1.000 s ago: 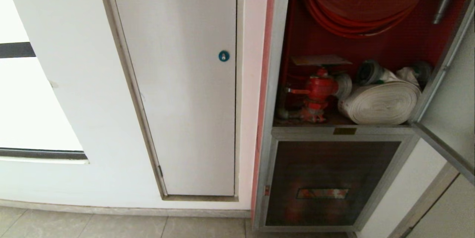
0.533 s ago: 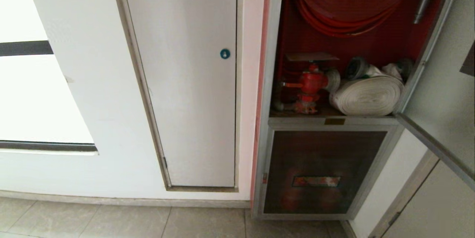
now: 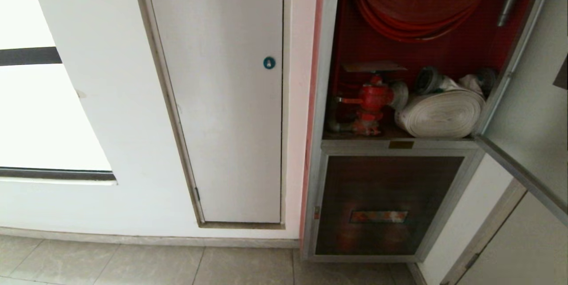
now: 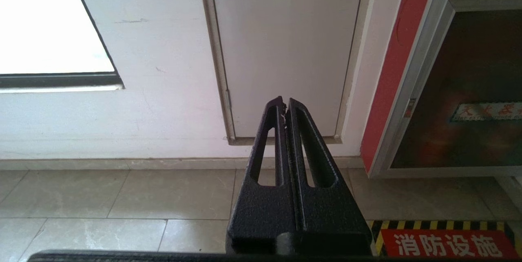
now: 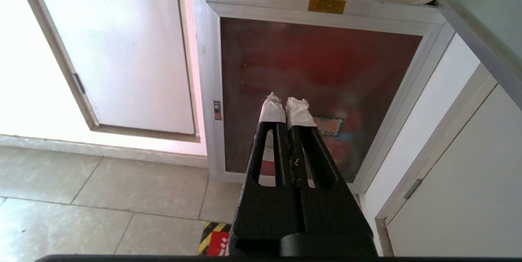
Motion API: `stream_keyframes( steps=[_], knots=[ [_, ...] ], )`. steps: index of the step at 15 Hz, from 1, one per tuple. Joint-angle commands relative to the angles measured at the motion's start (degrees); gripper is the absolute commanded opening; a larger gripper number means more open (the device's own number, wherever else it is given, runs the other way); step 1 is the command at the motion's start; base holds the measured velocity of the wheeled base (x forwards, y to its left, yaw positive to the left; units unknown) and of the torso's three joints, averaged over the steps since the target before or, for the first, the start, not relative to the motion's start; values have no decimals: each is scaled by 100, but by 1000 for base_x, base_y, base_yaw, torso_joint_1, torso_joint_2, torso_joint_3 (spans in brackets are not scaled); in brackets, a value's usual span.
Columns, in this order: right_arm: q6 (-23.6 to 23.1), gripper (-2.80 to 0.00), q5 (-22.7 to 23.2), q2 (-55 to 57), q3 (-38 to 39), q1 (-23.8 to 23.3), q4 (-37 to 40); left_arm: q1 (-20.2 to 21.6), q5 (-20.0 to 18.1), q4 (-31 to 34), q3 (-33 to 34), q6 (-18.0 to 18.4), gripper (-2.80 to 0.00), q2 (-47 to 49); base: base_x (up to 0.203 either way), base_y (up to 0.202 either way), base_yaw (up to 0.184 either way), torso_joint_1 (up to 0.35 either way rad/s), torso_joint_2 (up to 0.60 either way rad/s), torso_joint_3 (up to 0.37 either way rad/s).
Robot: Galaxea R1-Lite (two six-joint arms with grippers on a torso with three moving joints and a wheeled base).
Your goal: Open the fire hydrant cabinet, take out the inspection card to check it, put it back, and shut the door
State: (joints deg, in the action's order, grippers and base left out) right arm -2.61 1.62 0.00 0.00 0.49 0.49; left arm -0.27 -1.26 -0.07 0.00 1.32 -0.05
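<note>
Nothing moved; inspection card point(image 3: 374, 66) lies flat, long axis sideways, atop valve point(image 3: 372, 98); both pincers pressed together.

You have one fire hydrant cabinet point(image 3: 330, 98) at the right of the frame, with one door point(image 3: 528, 112) at the far right. Inside it you can count one inspection card point(image 3: 374, 66), one red valve point(image 3: 372, 98), one white rolled hose point(image 3: 439, 114) and one red hose reel point(image 3: 421, 5). Left of centre is one white panel point(image 3: 222, 98) with one blue lock point(image 3: 269, 62). Lower right shows one smaller dark glass panel point(image 3: 386, 200).
</note>
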Motion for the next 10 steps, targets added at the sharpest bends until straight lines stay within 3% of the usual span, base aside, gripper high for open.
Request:
stream_keyframes(
  steps=[1,10],
  knots=[
    [-3,-280,2,9,8,4,4,0,-2,-1,9,0,-280,5,0,0,0,0,0,0],
    [-12,-280,-4,9,0,4,4,0,-6,-1,9,0,-280,5,0,0,0,0,0,0]
  ],
)
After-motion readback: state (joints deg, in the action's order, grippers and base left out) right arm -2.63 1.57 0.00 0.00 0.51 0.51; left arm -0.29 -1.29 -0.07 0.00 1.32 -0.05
